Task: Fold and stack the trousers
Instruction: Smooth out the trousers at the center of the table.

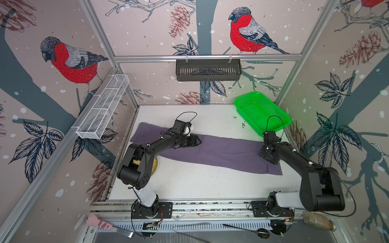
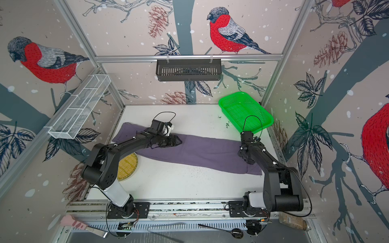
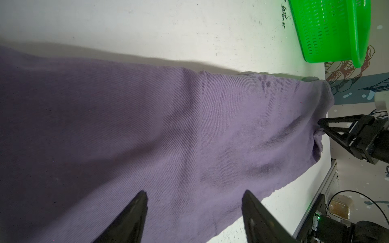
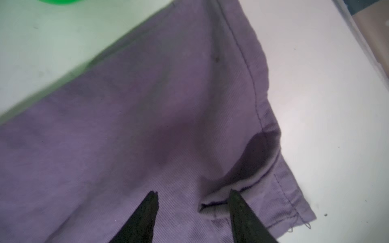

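The scuffed white table, flecked with dark crumbs, sits between walls papered with bullfinches and pinecones. The trousers, soft purple twill, lie flat in a long band from far left to near right. A slotted green plastic basket stands far right. The left gripper hangs partly open, empty, over the cloth; the right gripper stands parted at the stitched hem, seemingly gripping nothing.
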